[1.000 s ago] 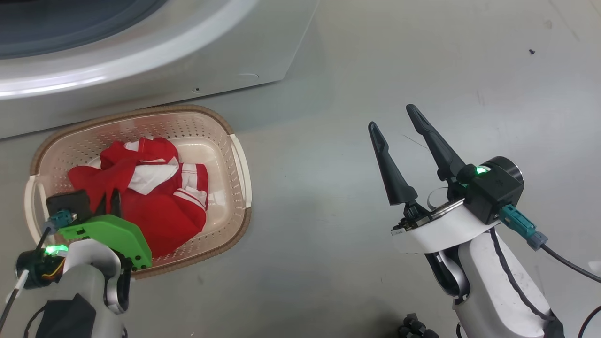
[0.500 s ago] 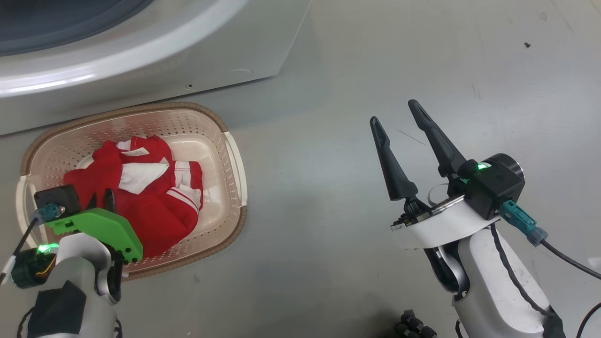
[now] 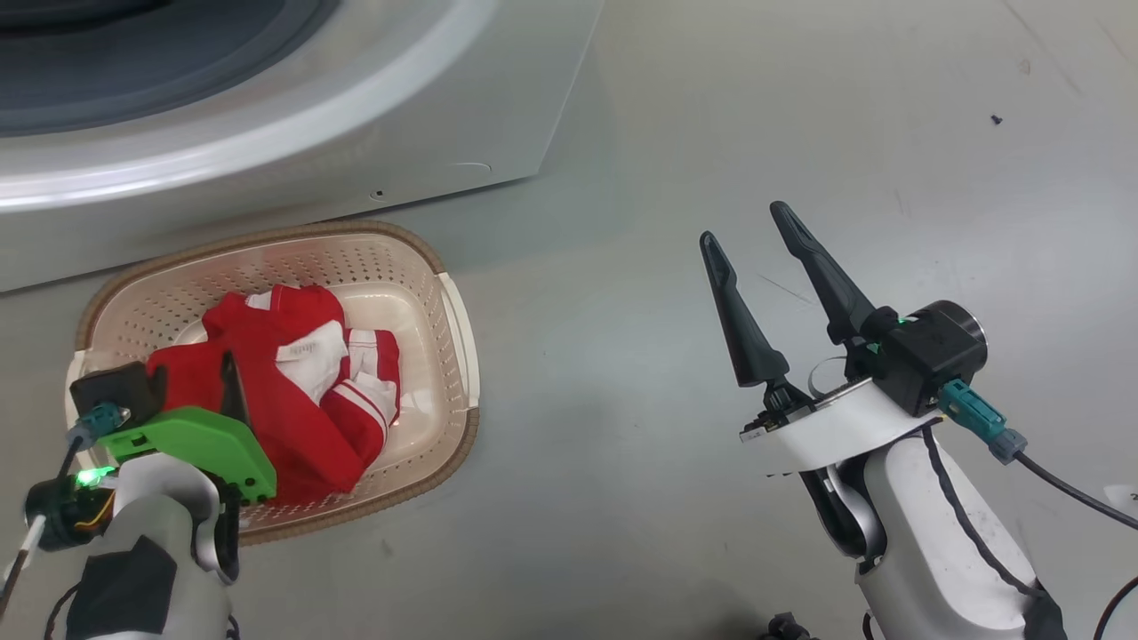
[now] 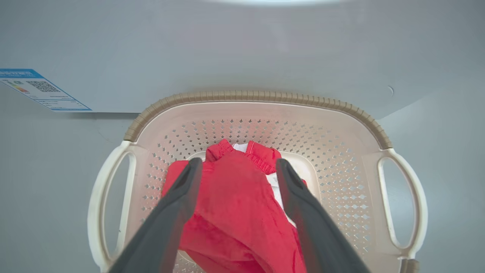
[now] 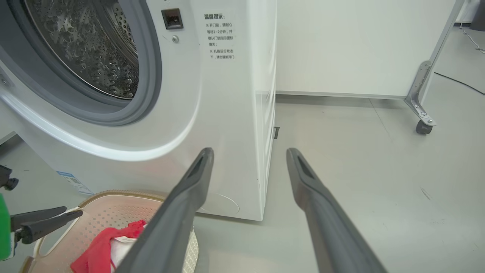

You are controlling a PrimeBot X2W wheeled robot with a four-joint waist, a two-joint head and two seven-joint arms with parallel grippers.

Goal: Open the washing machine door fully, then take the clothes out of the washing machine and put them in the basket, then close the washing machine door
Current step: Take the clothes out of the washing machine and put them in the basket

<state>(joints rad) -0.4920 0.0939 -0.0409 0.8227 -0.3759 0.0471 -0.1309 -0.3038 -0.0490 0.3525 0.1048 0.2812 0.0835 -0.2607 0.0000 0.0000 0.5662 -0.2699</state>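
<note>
A: What is nearest you?
B: Your left gripper [image 4: 238, 163], long dark fingers spread wide and gripping nothing, straddles the crumpled red-and-white clothes [image 4: 235, 212] lying in the cream perforated basket [image 4: 257, 95].
A: And the right?
B: Your right gripper [image 3: 742, 222] hangs wide open and empty above the smooth grey floor [image 3: 622, 356]. Beyond the basket's far rim stands the white washing machine [image 5: 227, 113], its dimpled steel drum [image 5: 87, 49] exposed.

White arms [image 3: 933, 533], black tools [image 3: 742, 222], green bracket [image 3: 200, 444].
</note>
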